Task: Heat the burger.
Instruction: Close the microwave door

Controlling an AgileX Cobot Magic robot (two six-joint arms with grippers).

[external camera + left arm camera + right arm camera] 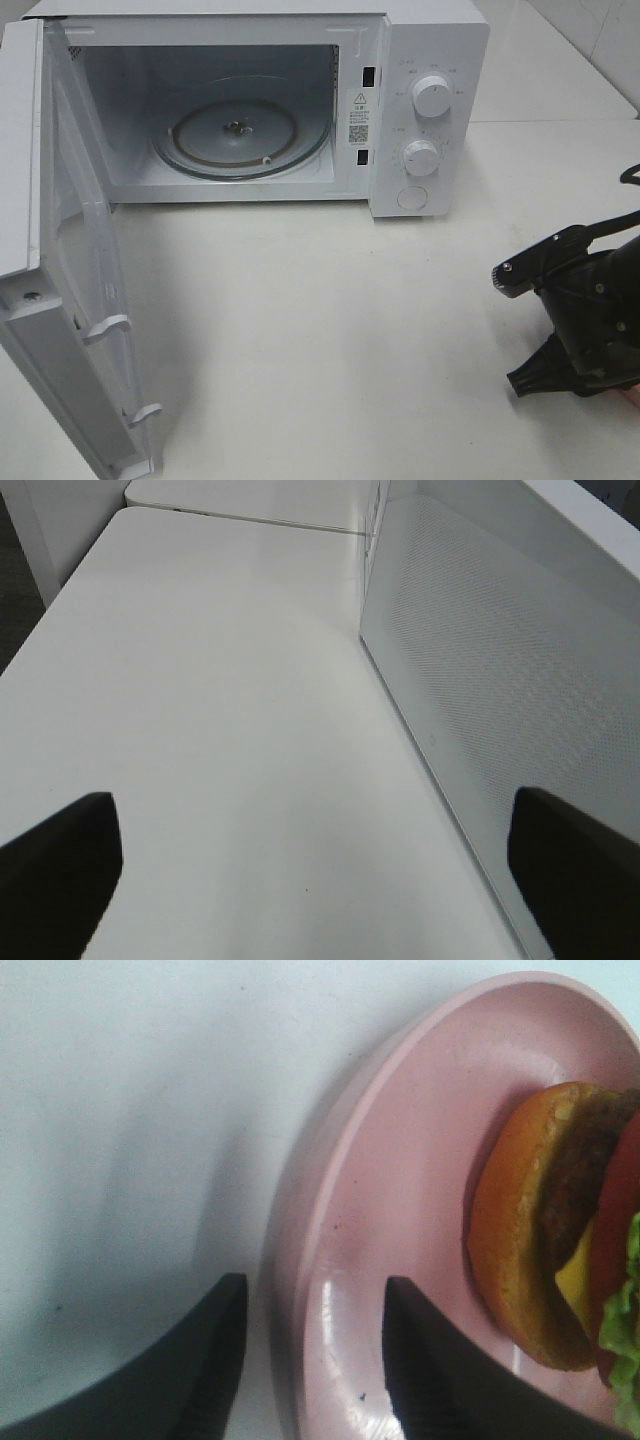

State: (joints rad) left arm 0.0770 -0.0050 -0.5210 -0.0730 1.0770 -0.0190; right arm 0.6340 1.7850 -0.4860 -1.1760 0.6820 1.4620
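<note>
The burger (540, 1230) shows only in the right wrist view, on a shallow pink plate (390, 1160): golden bun, dark patty, yellow cheese, red tomato, green lettuce. My right gripper (310, 1285) stands open astride the plate's rim, one finger (205, 1360) outside over the table, the other (420, 1360) inside the plate, short of the burger. In the high view the right arm (580, 310) is at the right edge and the burger doesn't show there, only a sliver of the plate. My left gripper (310, 810) is open and empty over the table, beside the microwave door (500, 680).
A white microwave (420, 100) stands at the back, its door (70, 300) swung wide toward the front left. Its glass turntable (240, 135) is bare. Two knobs (432, 95) and a button sit on its right panel.
</note>
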